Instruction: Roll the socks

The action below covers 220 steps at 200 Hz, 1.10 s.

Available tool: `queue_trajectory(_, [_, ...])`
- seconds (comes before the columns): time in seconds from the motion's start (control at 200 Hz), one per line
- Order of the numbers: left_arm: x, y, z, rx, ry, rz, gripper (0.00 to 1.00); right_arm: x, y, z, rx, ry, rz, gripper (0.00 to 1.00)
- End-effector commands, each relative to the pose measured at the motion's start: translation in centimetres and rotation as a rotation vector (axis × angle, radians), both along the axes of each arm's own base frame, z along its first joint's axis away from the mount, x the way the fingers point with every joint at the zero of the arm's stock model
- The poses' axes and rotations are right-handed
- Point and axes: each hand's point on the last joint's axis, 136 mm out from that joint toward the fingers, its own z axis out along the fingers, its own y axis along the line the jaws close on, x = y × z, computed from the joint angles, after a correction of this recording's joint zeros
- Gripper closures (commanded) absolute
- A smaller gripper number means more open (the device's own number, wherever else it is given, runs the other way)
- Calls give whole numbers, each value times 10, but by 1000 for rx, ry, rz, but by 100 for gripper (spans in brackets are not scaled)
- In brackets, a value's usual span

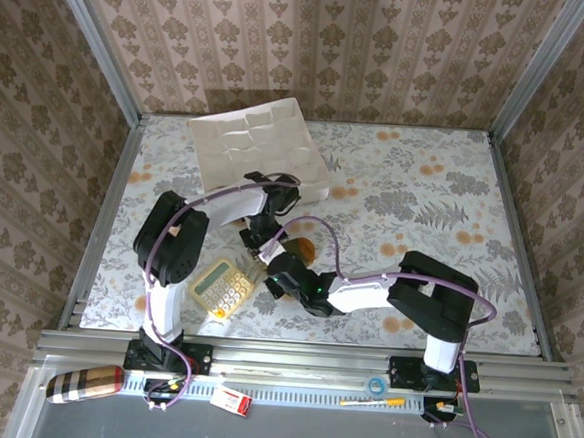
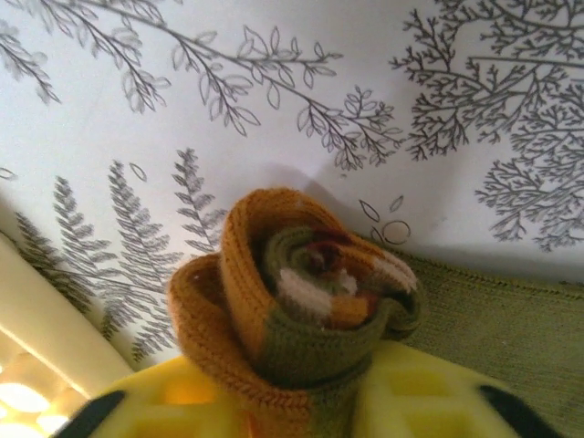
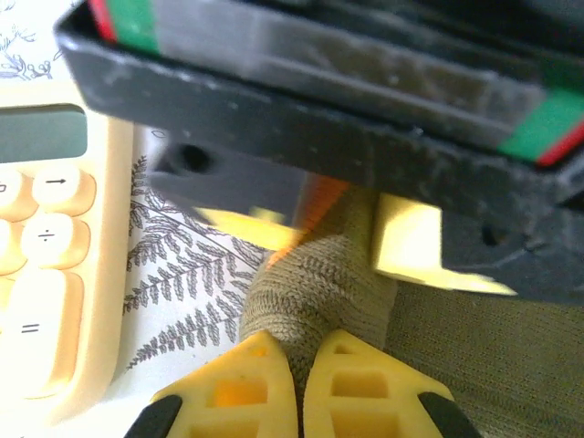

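Centre of table (image 1: 424,188), just beside the calculator (image 1: 222,287): socks (image 2: 301,310) wound into a roll. I read my left gripper (image 2: 306,401) as opening at the roll and my right gripper (image 3: 299,383) as pinching the olive tail. The inner sock's pattern is mostly hidden, and the fingertips are cropped.

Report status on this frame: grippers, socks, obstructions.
Left gripper opening at sock roll. Right gripper shut on the same sock's olive tail. Calculator close beside, not blocking.
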Motion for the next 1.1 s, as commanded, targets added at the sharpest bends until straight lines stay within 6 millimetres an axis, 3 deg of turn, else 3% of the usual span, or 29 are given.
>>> queue_trajectory(0.0, [8, -11, 18, -126, -63, -3, 56, -33, -59, -67, -126, 233, -58, 100])
queue_trajectory(0.07, [18, -14, 32, -180, -136, -3, 48, -45, -68, -81, -73, 315, -61, 100])
queue_trajectory(0.23, [21, -17, 50, -278, -234, -29, 46, -58, -89, -101, 10, 439, -114, 100])
queue_trajectory(0.435, [-6, -18, 41, -353, -238, -62, 49, -68, -110, -116, 63, 523, -163, 100])
queue_trajectory(0.575, [-8, -29, 43, -387, -279, -110, 49, -74, -120, -125, 84, 559, -187, 100])
queue_trajectory(0.785, [-13, -46, 21, -402, -244, -163, 50, -82, -132, -137, 91, 592, -232, 100])
queue_trajectory(0.955, [-25, -46, -4, -352, -175, -197, 53, -82, -146, -140, 105, 594, -294, 100])
queue_trajectory(1.095, [-28, -40, -11, -311, -166, -204, 53, -83, -150, -143, 103, 610, -315, 100])
